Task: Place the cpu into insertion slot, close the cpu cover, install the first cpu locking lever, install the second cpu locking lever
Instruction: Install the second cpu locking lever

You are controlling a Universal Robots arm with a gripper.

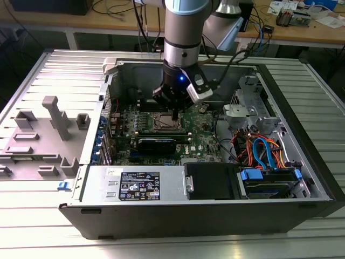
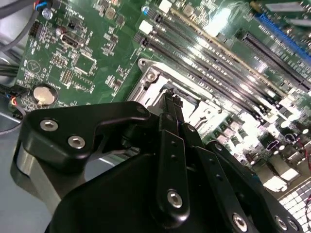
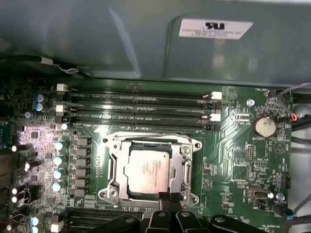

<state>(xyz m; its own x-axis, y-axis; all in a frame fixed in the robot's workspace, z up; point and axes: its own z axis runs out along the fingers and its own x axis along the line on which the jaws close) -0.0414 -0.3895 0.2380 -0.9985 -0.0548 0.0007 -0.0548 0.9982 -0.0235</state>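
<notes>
The cpu (image 3: 148,170) lies flat in the insertion slot (image 3: 108,171) near the middle of the green motherboard (image 3: 233,160), silver top up. The cpu cover (image 3: 181,167) is down over it, its grey frame ringing the chip on all sides (window shows the chip's top).

Along one side of the slot run four long black memory slots (image 3: 141,104), just beside the frame. A coin cell (image 3: 266,126) sits near the board's edge, well apart from the slot. A row of small capacitors (image 3: 59,165) stands on the opposite side.

The board lies in an open computer case (image 1: 302,178) on a ribbed metal desk; a long black card (image 1: 156,143) sits just beside the slot, a power supply (image 1: 135,186) along the case's near wall, and orange and blue cables (image 1: 264,151) toward the exterior view's right. A grey plastic fixture (image 1: 54,124) stands on the desk at the exterior view's left.

The arm comes straight down into the case. The gripper (image 3: 168,199) has its fingertips pressed together at the cover's edge, touching the frame there.
</notes>
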